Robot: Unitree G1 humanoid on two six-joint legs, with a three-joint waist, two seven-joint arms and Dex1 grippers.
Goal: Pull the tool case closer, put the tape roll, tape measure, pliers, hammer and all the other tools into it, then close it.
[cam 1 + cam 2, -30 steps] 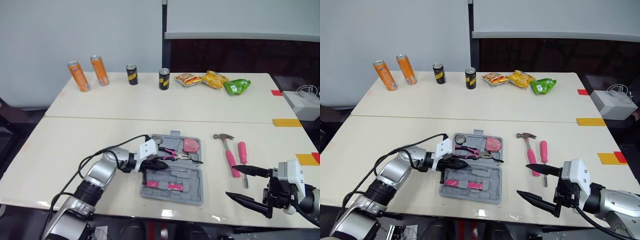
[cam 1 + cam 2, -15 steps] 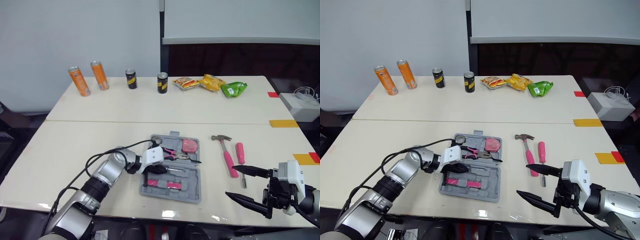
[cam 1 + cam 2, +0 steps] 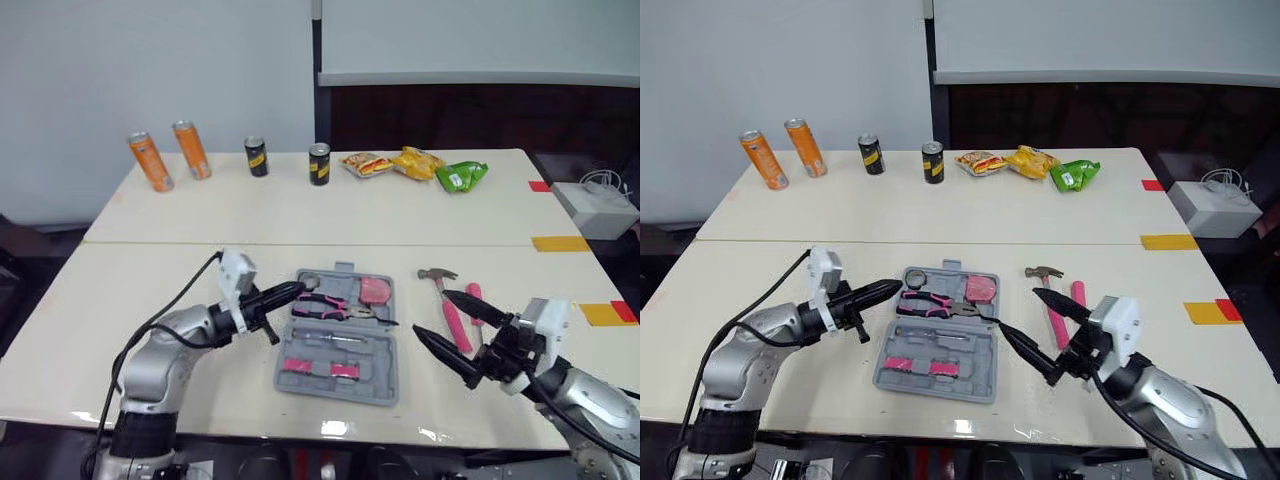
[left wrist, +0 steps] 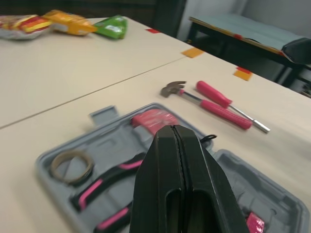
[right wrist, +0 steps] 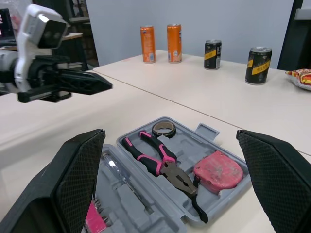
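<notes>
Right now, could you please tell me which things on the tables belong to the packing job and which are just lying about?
For the job: tool case, tape roll, pliers, tape measure, hammer, screwdriver.

Lying about: orange cans, black cans, snack bags, white box.

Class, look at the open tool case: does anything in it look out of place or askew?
Yes: the pliers lie slantwise, and by their nose a thin black piece, perhaps a strap, pokes over the tool case rim.
</notes>
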